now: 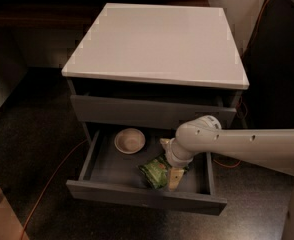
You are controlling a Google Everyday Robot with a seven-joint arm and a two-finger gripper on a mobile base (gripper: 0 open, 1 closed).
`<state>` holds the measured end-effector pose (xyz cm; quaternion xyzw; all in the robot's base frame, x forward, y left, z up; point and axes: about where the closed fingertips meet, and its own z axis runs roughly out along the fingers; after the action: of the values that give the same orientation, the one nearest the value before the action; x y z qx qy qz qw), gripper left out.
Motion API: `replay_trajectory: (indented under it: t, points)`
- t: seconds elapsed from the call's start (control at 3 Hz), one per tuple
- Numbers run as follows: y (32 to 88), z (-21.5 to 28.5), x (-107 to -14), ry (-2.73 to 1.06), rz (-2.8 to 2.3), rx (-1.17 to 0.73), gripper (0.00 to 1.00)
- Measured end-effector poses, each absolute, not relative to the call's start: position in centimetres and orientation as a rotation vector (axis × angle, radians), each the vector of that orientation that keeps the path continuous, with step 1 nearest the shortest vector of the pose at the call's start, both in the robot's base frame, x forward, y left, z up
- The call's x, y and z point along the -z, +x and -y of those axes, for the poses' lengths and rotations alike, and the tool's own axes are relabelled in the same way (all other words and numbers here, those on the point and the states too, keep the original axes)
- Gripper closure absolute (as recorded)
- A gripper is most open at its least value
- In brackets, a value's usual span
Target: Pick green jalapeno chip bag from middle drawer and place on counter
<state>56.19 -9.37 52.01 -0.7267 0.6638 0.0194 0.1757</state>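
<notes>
**Hand down in the open drawer, beside the bag**

In the camera view, the middle drawer (137, 196) is pulled out toward us. The green jalapeno chip bag (155, 172) lies on its grey floor, near the front wall and right of centre. The pale arm (247, 146) reaches in from the right, and its far end is cut off by the frame edge. The hand (171, 166) sits low inside the drawer, just right of the bag and up against its edge. The bulky wrist covers most of the hand, but it is open, not closed on the bag. A round beige bowl (130, 140) rests farther back, to the left. Above, the white counter (157, 39) tops the cabinet. The open drawer hides whatever lies below it.
</notes>
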Motion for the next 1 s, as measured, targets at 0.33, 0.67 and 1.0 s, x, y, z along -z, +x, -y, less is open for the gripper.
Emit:
replay_trajectory:
  t: [0.33,0.67,1.0]
  points:
    - [57.6,9.8,-49.6,-2.229,-1.714,0.019,0.00]
    - [58.9,10.3,-48.3,-2.349,-1.593,0.079,0.00]
    - [60.3,10.8,-47.1,-2.474,-1.487,0.115,0.00]
